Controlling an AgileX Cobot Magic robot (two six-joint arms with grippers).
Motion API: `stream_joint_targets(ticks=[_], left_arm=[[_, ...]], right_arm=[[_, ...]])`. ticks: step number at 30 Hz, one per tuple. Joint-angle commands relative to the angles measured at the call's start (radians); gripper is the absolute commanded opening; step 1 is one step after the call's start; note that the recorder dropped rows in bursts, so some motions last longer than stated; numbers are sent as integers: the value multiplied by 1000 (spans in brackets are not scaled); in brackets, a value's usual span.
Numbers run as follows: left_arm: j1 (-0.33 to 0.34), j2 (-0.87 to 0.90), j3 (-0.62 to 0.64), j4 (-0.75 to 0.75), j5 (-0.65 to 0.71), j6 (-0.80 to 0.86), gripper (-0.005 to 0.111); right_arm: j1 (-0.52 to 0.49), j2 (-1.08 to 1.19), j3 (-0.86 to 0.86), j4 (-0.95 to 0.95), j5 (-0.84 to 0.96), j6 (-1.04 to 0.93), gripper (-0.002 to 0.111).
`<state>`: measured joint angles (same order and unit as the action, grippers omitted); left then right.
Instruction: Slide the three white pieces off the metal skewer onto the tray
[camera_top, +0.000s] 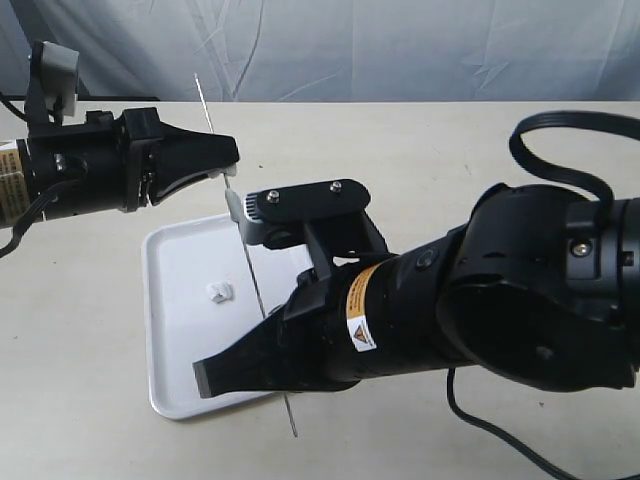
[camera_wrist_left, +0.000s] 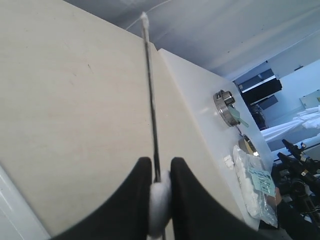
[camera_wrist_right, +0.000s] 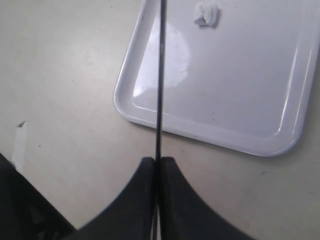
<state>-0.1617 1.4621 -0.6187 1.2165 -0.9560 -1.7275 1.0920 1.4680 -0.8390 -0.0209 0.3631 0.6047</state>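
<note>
Holding skewer (camera_top: 252, 275) slanted above tray (camera_top: 160, 340), for catching whatever drops: clamped low by right gripper (camera_top: 212, 376), met higher up by left gripper (camera_top: 230, 160); already lying on tray, one loose piece (camera_top: 219, 292). Seen from left wrist: pinching a threaded piece (camera_wrist_left: 160, 200) between fingers (camera_wrist_left: 132, 200), seemingly to strip it off. Seen from right wrist: pressed together on skewer, anchoring it over tray against that pull. No sign of third piece.
</note>
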Motion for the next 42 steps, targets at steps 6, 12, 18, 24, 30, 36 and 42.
stream_joint_targets(ticks=[6,12,18,24,30,36,42], left_arm=[[-8,-2,-1,-19,-12,3,13],[-8,-2,-1,-71,-12,17,13],[-4,-2,-1,-105,-8,37,13],[56,-2,-15,-109,-8,37,13],[115,-2,-51,-77,-8,35,13],[149,-2,-53,-43,4,35,13],[161,-2,-46,174,160,14,13]], right_arm=[[-4,8,-4,-12,7,-7,-1],[36,49,-4,-10,7,-7,-1],[66,88,-4,-10,30,-7,-1],[86,94,-4,-7,50,-3,-1],[84,94,7,1,53,-3,-1],[84,94,50,1,49,-3,-1],[84,79,54,1,33,-3,-1]])
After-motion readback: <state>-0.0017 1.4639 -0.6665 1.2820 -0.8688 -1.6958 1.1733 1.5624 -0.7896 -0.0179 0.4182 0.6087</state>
